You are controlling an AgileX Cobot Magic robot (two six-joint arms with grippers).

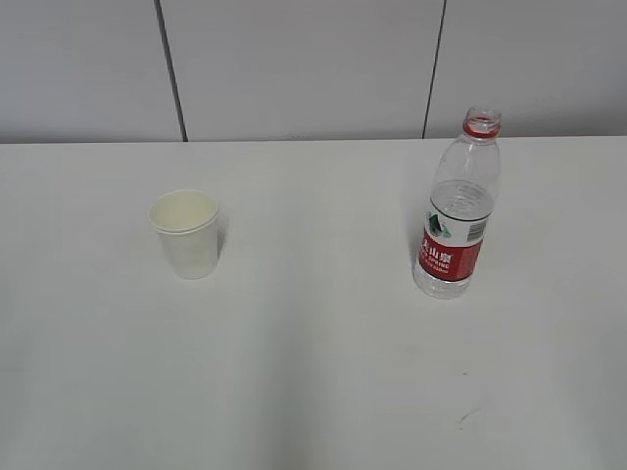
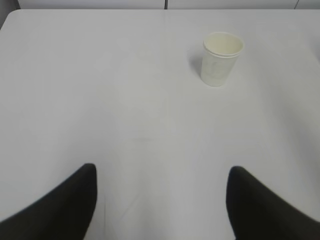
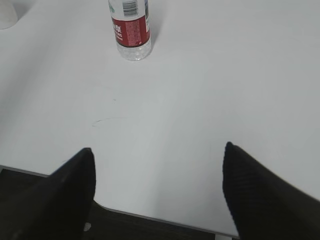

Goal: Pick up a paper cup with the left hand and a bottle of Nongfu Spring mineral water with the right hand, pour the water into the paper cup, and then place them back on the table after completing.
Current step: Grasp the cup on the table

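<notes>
Left claw (image 2: 159, 200): both black fingers (image 2: 60, 207) stand wide apart, with bare desk (image 2: 100, 90) between them and nothing gripped. Right claw (image 3: 157, 192): its fingers (image 3: 265, 195) are likewise spread wide and hold nothing. Neither claw appears in the exterior view.

Landmark: the cup (image 1: 186, 233). It is white paper, upright on the white desk, mouth open upward. Its interior looks pale; whether it holds any liquid cannot be told. In the left wrist view the cup (image 2: 221, 58) stands well ahead of the left claw and off to the right of the gap between the fingers, clear of both.

The bottle (image 1: 458, 208) stands upright on the desk well to the right of the cup, at about the same depth. It is clear plastic with a red label (image 1: 449, 258), and a red ring sits around its neck. No cap is seen on the mouth. Water (image 1: 460, 201) fills it to about the shoulder.

In the right wrist view the bottle (image 3: 131, 30) stands well ahead of the right claw, left of the gap between the fingers, with its upper part cut off by the frame edge. The near desk edge (image 3: 150, 217) lies just under that claw. A faint scuff mark (image 3: 107, 120) shows on the desk between bottle and claw.
</notes>
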